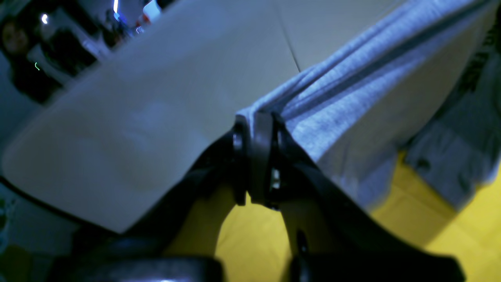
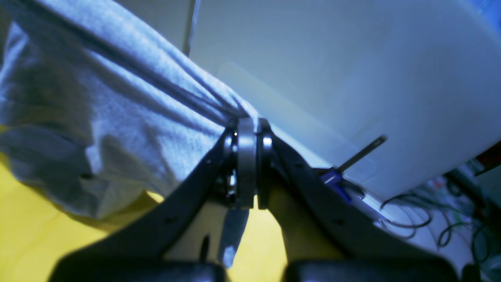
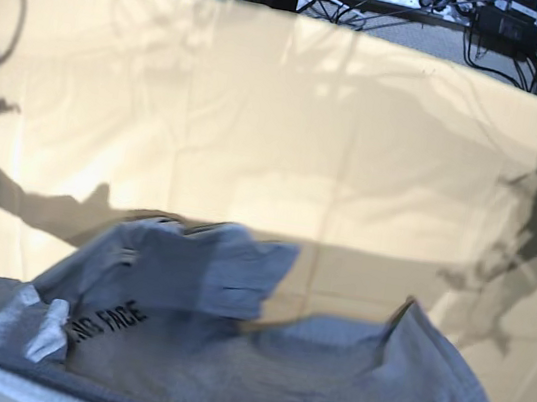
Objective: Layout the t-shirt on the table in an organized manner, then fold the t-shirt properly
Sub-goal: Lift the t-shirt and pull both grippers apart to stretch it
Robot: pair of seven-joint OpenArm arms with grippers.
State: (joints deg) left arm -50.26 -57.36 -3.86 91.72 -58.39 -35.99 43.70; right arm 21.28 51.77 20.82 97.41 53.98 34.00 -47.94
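We hold the t-shirt (image 3: 255,361) raised above the surface (image 3: 287,143), left gripper (image 1: 256,121) and right gripper (image 2: 248,125) jaws each clamped narrowly on its hem. A sleeve folded onto the body may crease when lowered; thin grips may slip.
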